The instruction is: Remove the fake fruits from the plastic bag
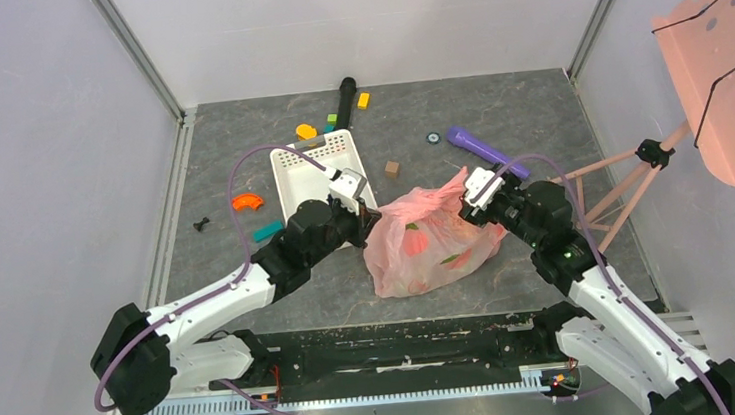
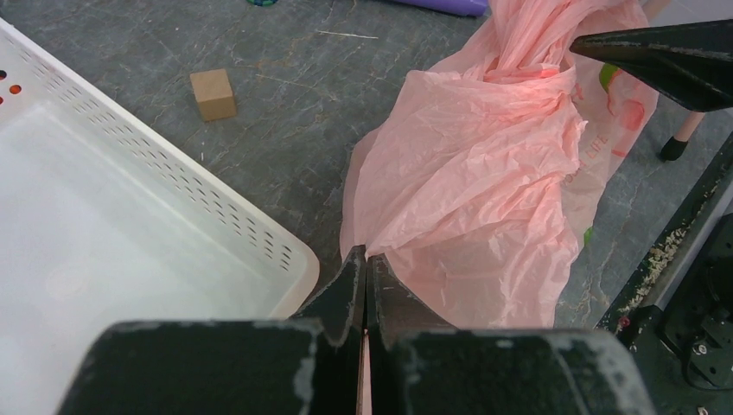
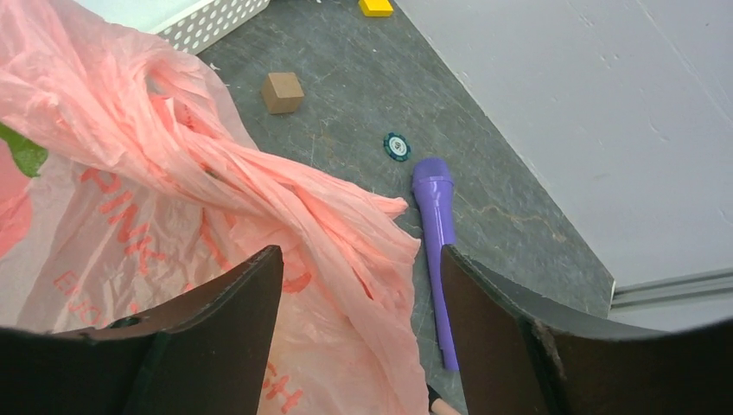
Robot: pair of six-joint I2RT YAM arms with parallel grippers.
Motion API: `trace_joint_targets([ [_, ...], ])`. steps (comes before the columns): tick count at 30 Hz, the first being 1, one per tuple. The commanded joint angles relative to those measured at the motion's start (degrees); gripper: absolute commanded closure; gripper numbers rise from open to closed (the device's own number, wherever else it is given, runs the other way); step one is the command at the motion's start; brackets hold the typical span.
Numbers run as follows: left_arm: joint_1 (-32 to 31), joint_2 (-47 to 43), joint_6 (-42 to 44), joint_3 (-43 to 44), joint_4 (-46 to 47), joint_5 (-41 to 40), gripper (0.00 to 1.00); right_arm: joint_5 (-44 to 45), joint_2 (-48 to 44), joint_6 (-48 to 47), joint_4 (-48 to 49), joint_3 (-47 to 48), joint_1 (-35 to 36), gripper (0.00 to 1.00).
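A white basket (image 1: 312, 167) sits just left of the bag (image 1: 432, 242), its near corner close to the bag's left edge. Behind the bag, on the grey table (image 1: 535, 102), lie a wooden cube (image 3: 283, 92), a small green disc (image 3: 397, 146) and a purple cylinder (image 3: 436, 233). The cylinder runs just beside the bag's far right edge. A yellow block (image 1: 363, 99) and a black tube (image 1: 347, 94) lie near the back wall, well apart from the bag. An orange ring (image 1: 246, 202) and a teal block (image 1: 267, 231) lie left of the basket. A perforated peach panel (image 1: 733, 65) on a stand leans in from the right.

The bag lies crumpled between the two arms. Its top is gathered into a twisted rope that rises toward the right.

The left gripper (image 2: 365, 259) is clenched on the bag's left edge, beside the basket corner, with a sliver of pink film pinched between its fingers. The right gripper (image 3: 360, 251) stands released, its fingers (image 3: 251, 303) spread to either side of the twisted rope. Film lies in the gap, but nothing is squeezed.

The fruits (image 1: 414, 238) are inside the bag, showing through the film as red and green patches. Some of the red may be the bag's printing rather than fruit. They lie lower in the bag, between the two grippers.
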Motion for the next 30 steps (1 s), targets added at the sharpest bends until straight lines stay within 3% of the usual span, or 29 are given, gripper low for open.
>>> trace_joint_targets([
  [1, 0.2, -0.1, 1.9, 2.4, 2.2, 1.4, 0.98, 4.1, 2.3, -0.5, 4.4, 3.1, 0.0, 0.35],
  [4, 0.2, -0.4, 2.1, 2.2, 2.3, 1.2, 0.98, 5.8, 3.3, -0.2, 5.1, 2.9, 0.0, 0.47],
  [10, 0.2, -0.4, 1.5, 2.0, 2.3, 0.5, 0.98, 13.0, 3.6, 9.7, 8.5, 1.8, 0.0, 0.98],
  [16, 0.2, -0.6, 0.4, 1.6, 1.7, -1.5, 0.98, 20.4, 0.9, 24.7, 12.1, 0.4, 0.0, 1.0],
  [19, 0.2, -0.8, -0.3, 1.3, 1.5, -2.6, 0.98, 27.5, 0.1, 34.7, 10.2, 1.5, -0.1, 1.0],
  [22, 0.2, -0.9, -0.7, 1.1, 1.6, -3.0, 0.98, 28.0, -0.4, 42.9, 6.5, 3.0, 0.0, 1.0],
  [23, 0.2, -1.0, -0.7, 1.1, 1.6, -2.9, 0.96, 26.9, -0.7, 44.4, 6.3, 3.1, 0.0, 1.0],
  [30, 0.2, -3.1, 2.1, 5.2, -0.3, 0.6, 0.39, 16.4, -4.6, 48.6, 8.4, 1.3, 0.0, 1.0],
])
